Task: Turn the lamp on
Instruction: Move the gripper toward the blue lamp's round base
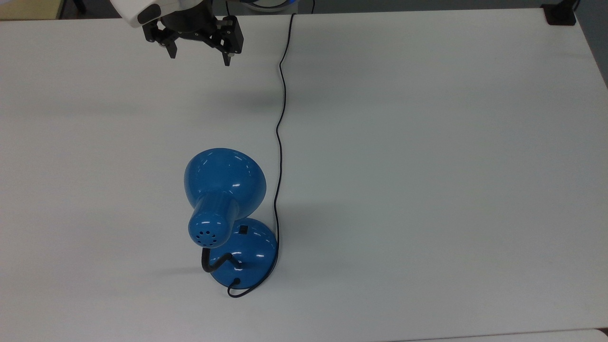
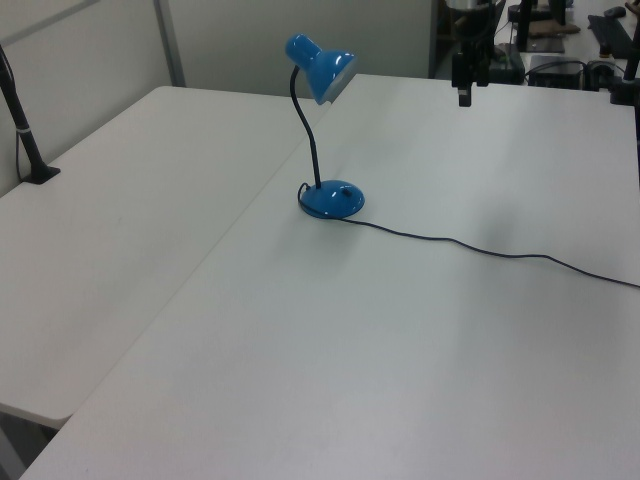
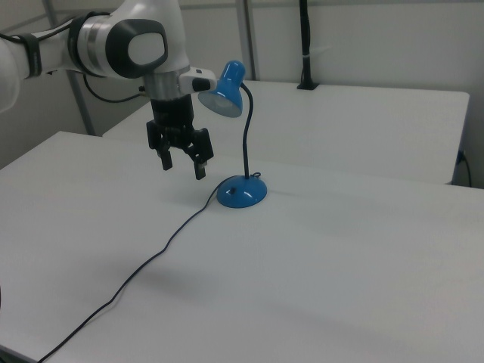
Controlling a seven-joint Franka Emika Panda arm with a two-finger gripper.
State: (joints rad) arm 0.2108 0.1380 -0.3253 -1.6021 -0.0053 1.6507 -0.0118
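In the top view, going from left to right, a strip of tan floor shows past the far edge at the top left, then the white arm's black gripper [image 1: 199, 54] hangs above the white table [image 1: 427, 166] near that far edge, its 2 fingers spread wide with nothing between them. Just to the right, lower in the frame and well apart from the gripper, stands the lamp [image 1: 223, 194] — glossy blue, its bell shade tilted over a round domed base [image 1: 251, 251] that carries a small black switch [image 1: 243, 230], a black gooseneck [image 1: 211, 261] curling up from the base's rear. The thin black cord [image 1: 280, 142] loops out from the base and runs up the table along the lamp's right side to the far edge. Further right the matte tabletop is bare up to a black clamp [image 1: 560, 14] at the far right corner. In the left view, a second white table [image 2: 110, 250] adjoins the first — behind it pale partition walls.
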